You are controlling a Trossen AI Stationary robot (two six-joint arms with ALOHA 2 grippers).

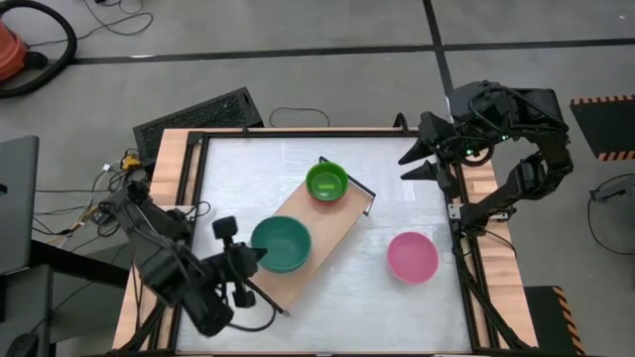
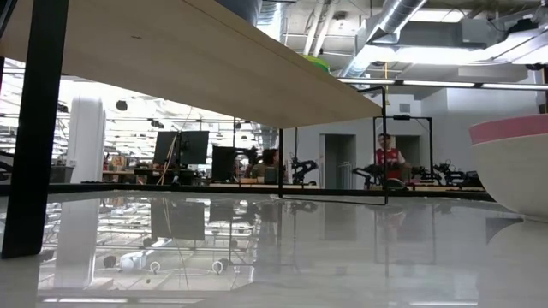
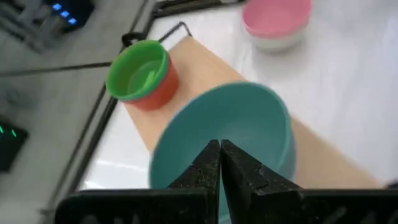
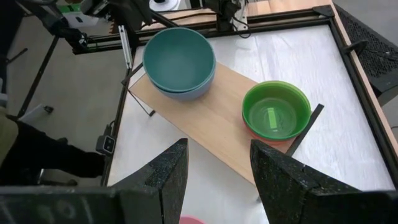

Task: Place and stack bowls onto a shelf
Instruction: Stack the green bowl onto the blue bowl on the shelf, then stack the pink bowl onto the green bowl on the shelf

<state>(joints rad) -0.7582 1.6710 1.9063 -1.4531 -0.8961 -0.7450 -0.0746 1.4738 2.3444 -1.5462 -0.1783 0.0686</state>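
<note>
The light-wood shelf (image 1: pixel 327 233) lies slantwise in the middle of the table. A teal bowl (image 1: pixel 281 244) sits nested in a blue bowl (image 4: pixel 186 93) on the shelf's near-left end. A lime green bowl (image 1: pixel 326 181) sits nested in a red bowl (image 3: pixel 158 93) on its far end. A pink bowl (image 1: pixel 412 257) stands on the table to the right. My left gripper (image 1: pixel 258 256) is shut at the teal bowl's near-left rim and holds nothing (image 3: pixel 219 158). My right gripper (image 1: pixel 405 167) is open and empty above the table's far right (image 4: pixel 217 174). My left gripper's shut fingers (image 3: pixel 211 165) stand over the teal bowl's near rim (image 3: pixel 186 134), slanting in from the table's near left. I cannot tell whether they touch the bowl.
The pink bowl shows large at the right of the low view (image 2: pixel 514 162), with the shelf board (image 2: pixel 214 60) overhead. Black rails (image 1: pixel 198 178) frame the white table top. There is bare table between the shelf and the pink bowl.
</note>
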